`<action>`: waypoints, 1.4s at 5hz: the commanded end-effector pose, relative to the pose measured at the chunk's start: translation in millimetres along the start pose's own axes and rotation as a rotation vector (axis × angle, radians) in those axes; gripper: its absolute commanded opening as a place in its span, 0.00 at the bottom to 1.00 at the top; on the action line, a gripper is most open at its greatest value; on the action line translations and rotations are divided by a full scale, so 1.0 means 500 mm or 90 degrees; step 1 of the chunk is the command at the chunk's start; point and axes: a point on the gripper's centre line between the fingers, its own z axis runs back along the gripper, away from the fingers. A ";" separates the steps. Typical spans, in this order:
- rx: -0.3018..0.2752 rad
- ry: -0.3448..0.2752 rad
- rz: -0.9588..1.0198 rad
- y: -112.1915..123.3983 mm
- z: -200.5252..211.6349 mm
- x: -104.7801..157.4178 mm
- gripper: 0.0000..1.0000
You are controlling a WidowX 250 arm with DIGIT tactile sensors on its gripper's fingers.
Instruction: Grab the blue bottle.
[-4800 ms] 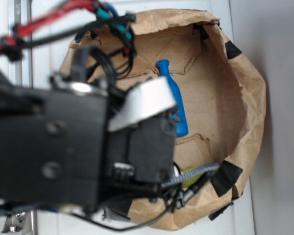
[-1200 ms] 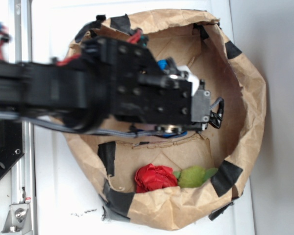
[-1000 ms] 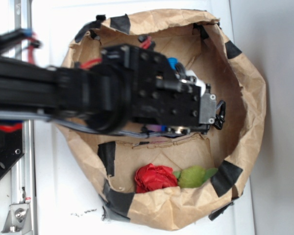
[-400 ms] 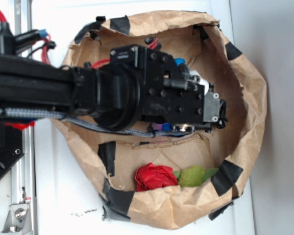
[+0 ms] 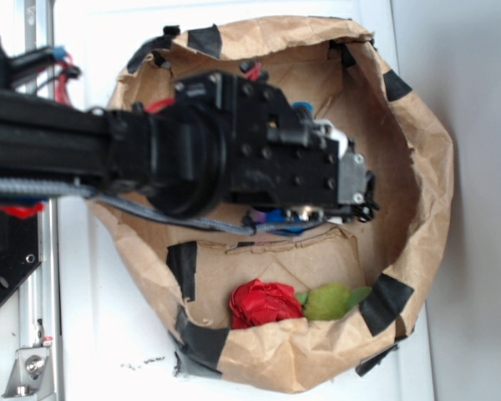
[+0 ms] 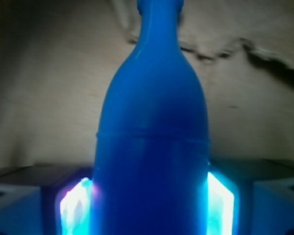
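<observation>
Where the pincer (image 6: 149,205) clamps it, the smooth blue bottle (image 6: 152,137) is straight-sided.

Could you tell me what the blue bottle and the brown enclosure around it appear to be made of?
The blue bottle looks like moulded plastic with a smooth, matte finish: uniform colour and a faint seam ring around the body. The brown enclosure appears to be crumpled kraft paper, creased and torn at the rim, patched with black tape. The gripper's pads sit against the bottle's sides.
</observation>
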 end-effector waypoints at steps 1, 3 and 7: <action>-0.115 0.043 -0.160 0.051 0.195 0.009 0.00; -0.152 0.074 -0.476 0.081 0.277 0.015 0.00; -0.109 -0.006 -0.514 0.056 0.255 0.000 0.00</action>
